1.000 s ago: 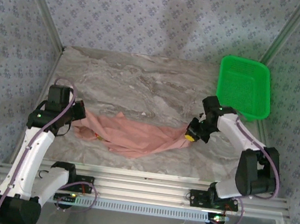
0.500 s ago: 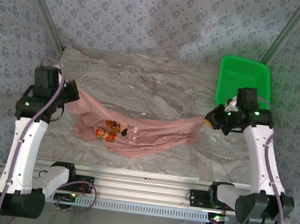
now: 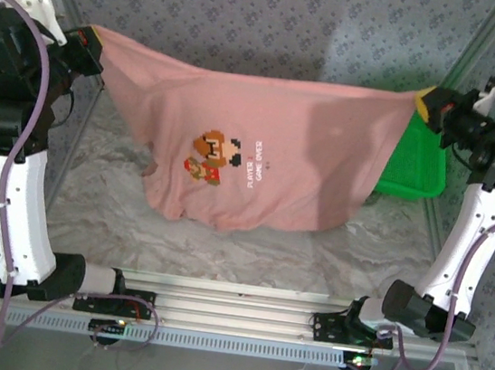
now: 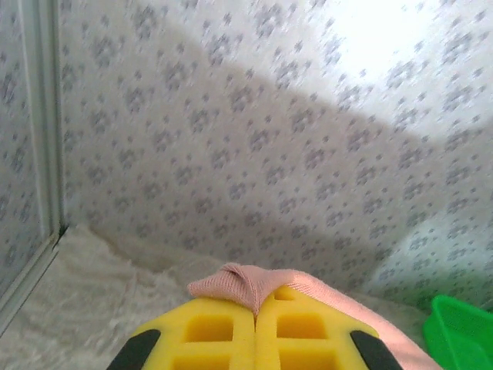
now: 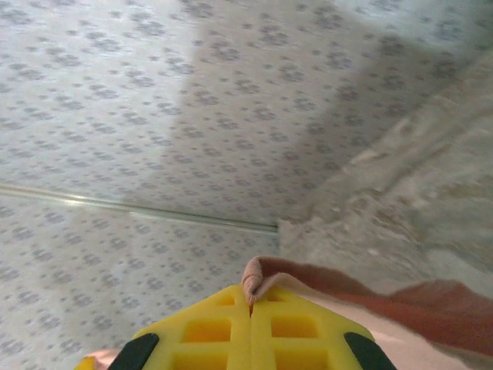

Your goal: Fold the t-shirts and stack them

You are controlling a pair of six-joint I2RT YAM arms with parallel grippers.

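patterned grey-blue wallpaper backs a marble-look table [image 3: 116,213], and above it the salmon-pink t-shirt [image 3: 262,141] hangs spread out in the air, print side toward the top camera, stretched along its upper edge between the two arms. its small cartoon print [image 3: 215,155], with a line of text beside it, sits near the middle of the cloth. the lower hem droops close to the tabletop, and i cannot tell whether it touches. the left gripper [image 3: 92,37] is clamped on the upper corner at its own side; the left wrist view shows a pink fold pinched between closed yellow pads [image 4: 208,327]. the right gripper [image 3: 427,104] is clenched on the opposite corner, its yellow pads [image 5: 208,331] pressed together around a cloth fold. partly behind the shirt's right side, a green basket [image 3: 418,171] rests at the table's far right corner.
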